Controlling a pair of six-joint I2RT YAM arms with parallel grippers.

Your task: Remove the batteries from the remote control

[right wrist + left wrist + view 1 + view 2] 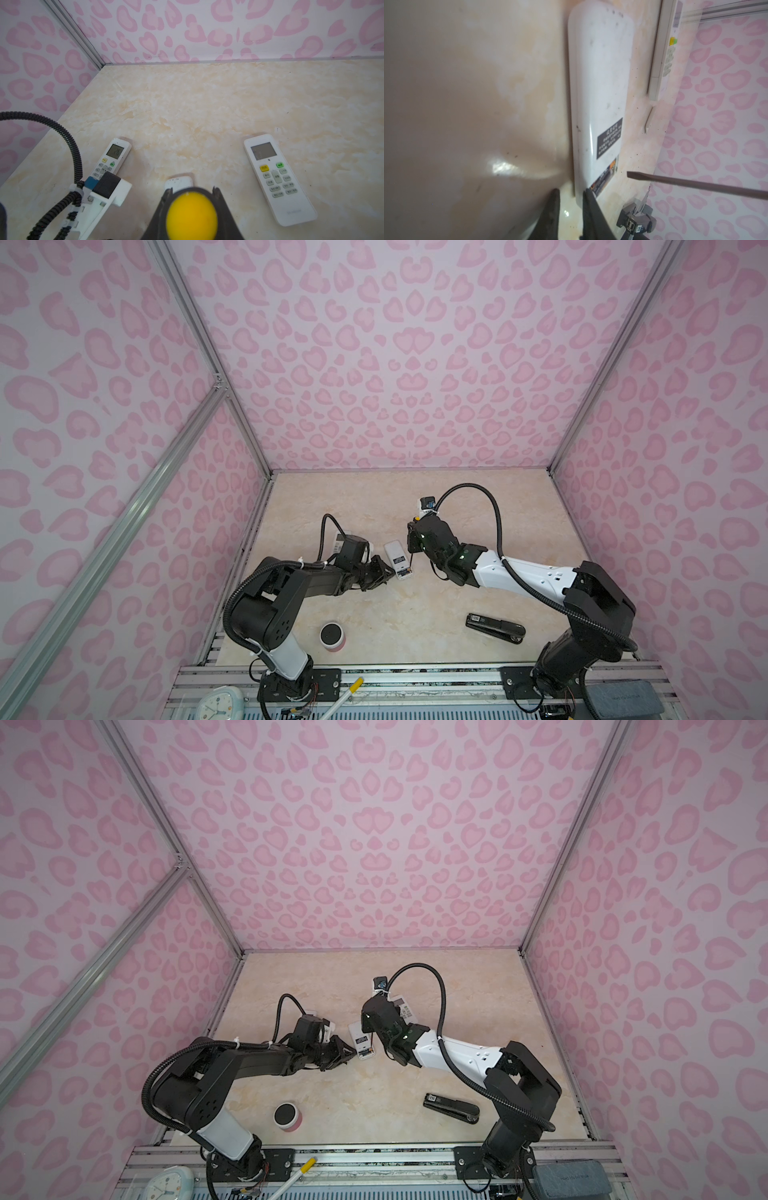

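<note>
L gripper (570, 190): jaws narrowly apart, straddling end corner of face-down remote (394, 556); nothing clamped. Batteries (603, 177) lie in the remote's open bay, just right of L tips in a top view; their axis is unclear. Remote runs upper left to lower right. R gripper (192, 190) is clenched on screwdriver (695, 184), blade beside the bay. Judged: L nearer.

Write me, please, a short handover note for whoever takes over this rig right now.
Left gripper: jaws slightly apart at the battery-end corner of the white plastic remote control, which lies face-down on the beige marbled table; grip unclear.
Right gripper: shut on the yellow-ended flat-blade screwdriver, blade tip just beside the open battery compartment.
Done: compartment uncovered.
Left: the dark, orange-banded cylindrical batteries sit inside; pry them out.
</note>
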